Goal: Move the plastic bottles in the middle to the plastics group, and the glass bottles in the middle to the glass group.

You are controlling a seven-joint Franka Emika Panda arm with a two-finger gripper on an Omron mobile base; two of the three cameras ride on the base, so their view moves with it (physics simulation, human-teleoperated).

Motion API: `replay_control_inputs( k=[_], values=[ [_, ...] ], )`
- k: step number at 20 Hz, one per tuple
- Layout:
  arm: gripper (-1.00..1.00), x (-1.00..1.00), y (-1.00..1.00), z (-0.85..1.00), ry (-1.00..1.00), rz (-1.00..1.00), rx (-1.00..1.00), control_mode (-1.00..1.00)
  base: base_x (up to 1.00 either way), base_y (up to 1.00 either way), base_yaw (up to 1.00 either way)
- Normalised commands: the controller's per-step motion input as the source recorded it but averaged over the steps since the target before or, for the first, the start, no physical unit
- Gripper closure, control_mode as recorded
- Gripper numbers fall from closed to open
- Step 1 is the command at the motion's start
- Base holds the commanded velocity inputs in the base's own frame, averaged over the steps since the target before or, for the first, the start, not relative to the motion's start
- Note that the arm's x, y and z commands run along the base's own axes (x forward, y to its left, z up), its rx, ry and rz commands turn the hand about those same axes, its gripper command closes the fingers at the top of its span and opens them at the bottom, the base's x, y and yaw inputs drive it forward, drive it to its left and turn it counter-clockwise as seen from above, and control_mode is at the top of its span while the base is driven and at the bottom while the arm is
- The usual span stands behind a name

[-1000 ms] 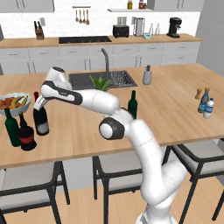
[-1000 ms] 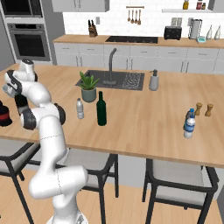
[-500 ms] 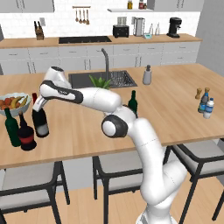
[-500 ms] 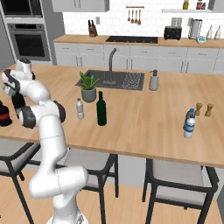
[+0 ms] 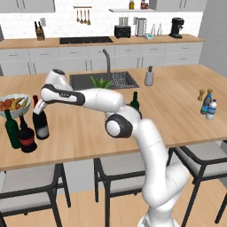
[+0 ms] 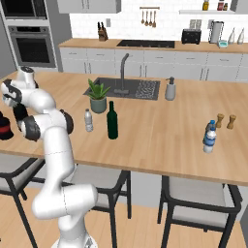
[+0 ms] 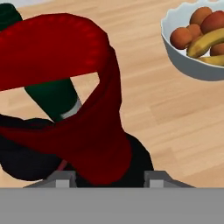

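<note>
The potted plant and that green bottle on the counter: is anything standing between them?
No. In the right base view a small clear plastic bottle stands to the left of the plant and the green bottle, apart from both.

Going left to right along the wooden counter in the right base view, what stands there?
Small clear plastic bottle with pale cap → potted green plant → dark green glass bottle → grey soap dispenser → blue-labelled bottle → two brown pepper mills.

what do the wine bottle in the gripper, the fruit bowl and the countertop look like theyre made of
Wine bottle: probably dark glass, near-black body, matte red foil on the neck, grey label.
Fruit bowl: likely glazed ceramic, smooth white with a wavy rim; could be plastic.
Countertop: wood-look, light planks with visible grain, satin finish.
</note>
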Motion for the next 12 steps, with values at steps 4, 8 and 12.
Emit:
replay_control_inputs(
  k=[4,8,12],
  values=[
    [-1.0,0.0,0.0,0.0,0.0,0.0,0.0,-1.0,0.0,0.0,0.0],
    [-1.0,0.0,-0.06,0.0,0.0,0.0,0.0,-1.0,0.0,0.0,0.0],
    [-1.0,-0.02,-0.16,0.04,0.0,-0.01,0.0,-1.0,0.0,0.0,0.0]
  ],
)
